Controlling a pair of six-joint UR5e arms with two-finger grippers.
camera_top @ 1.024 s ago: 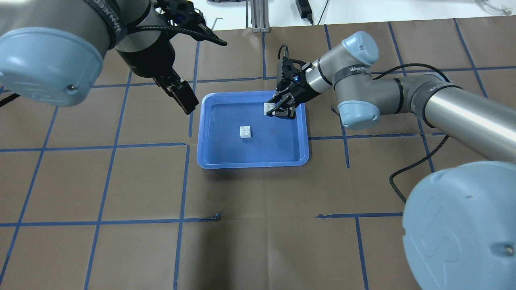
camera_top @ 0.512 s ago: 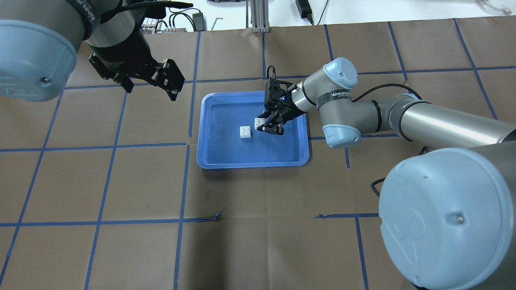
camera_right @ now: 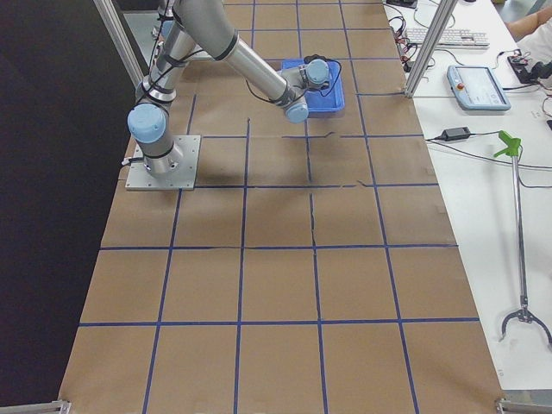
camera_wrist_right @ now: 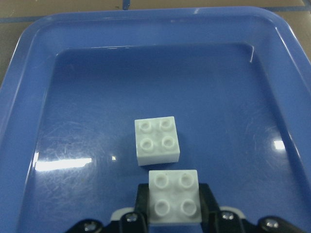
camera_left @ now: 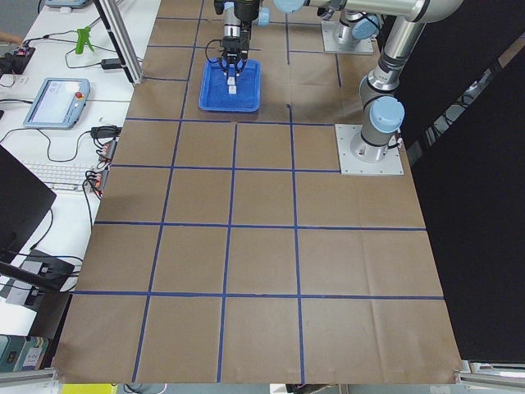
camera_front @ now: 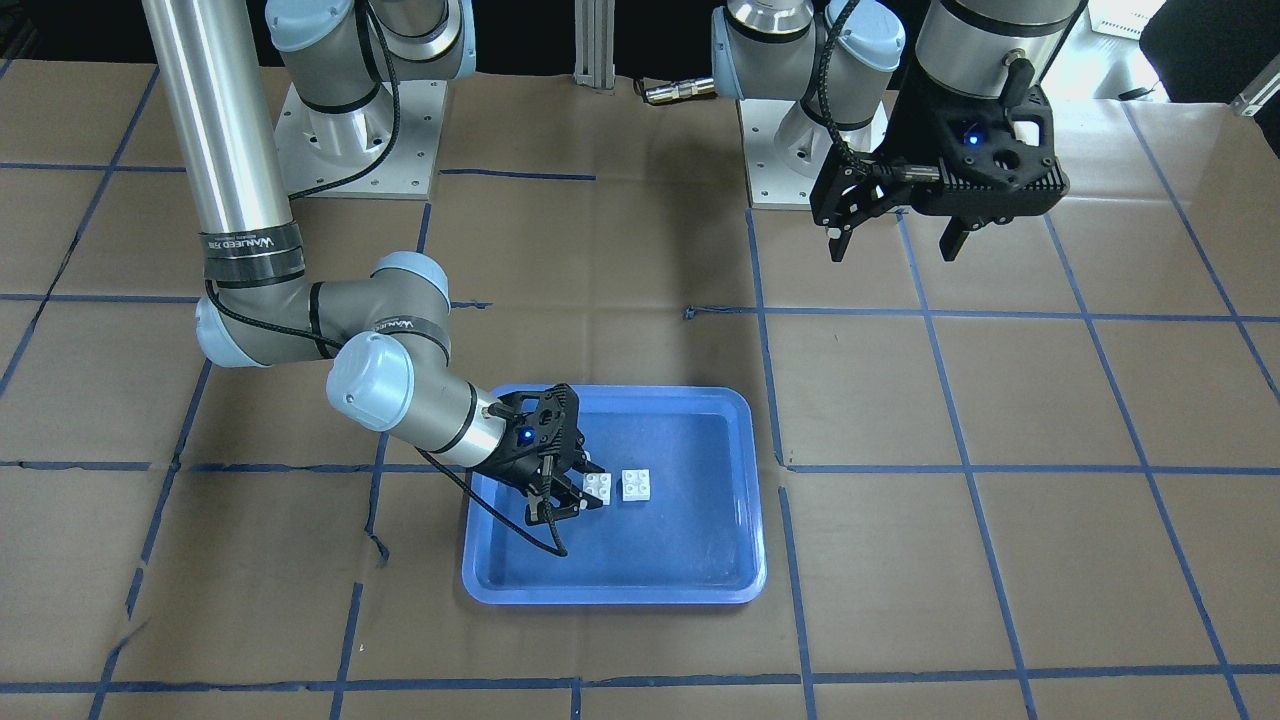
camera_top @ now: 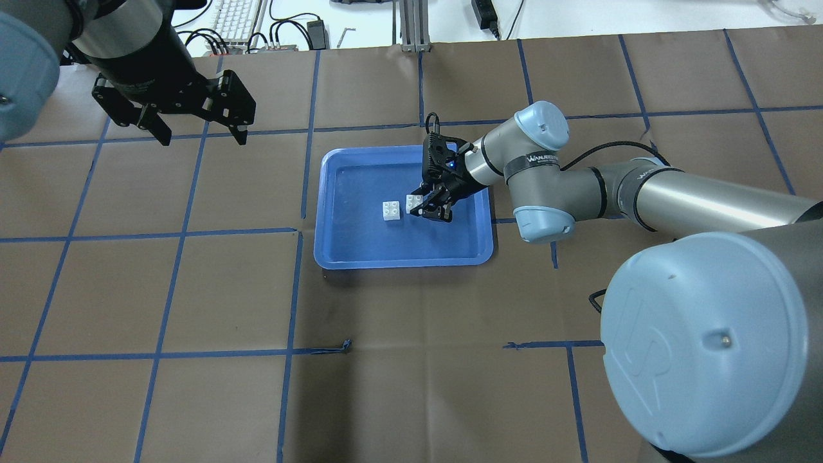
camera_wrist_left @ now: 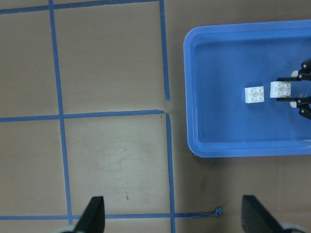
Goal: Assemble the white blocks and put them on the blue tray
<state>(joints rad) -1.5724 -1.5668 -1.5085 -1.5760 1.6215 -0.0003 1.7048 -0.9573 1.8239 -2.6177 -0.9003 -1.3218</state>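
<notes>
The blue tray (camera_top: 360, 247) lies mid-table. One white block (camera_top: 391, 210) sits loose on its floor, studs up. My right gripper (camera_top: 425, 207) is shut on the other white block (camera_top: 415, 203) and holds it studs up, low in the tray, close beside the loose one with a small gap. The right wrist view shows the held block (camera_wrist_right: 174, 195) between the fingers (camera_wrist_right: 210, 200), just short of the loose block (camera_wrist_right: 157, 140). My left gripper (camera_top: 204, 137) is open and empty, high over the table left of the tray. Both blocks (camera_front: 637, 485) (camera_front: 598, 487) also show from the front.
Brown paper with a blue tape grid covers the table (camera_top: 411, 386). A keyboard and cables (camera_top: 238, 13) lie beyond the far edge. The two arm bases (camera_front: 820, 150) stand at the robot's side. A loose scrap of tape (camera_top: 347, 346) lies near the tray.
My right gripper has carried its white block from the tray's far right corner to just beside the loose block. My left arm has swung left, away from the tray.
</notes>
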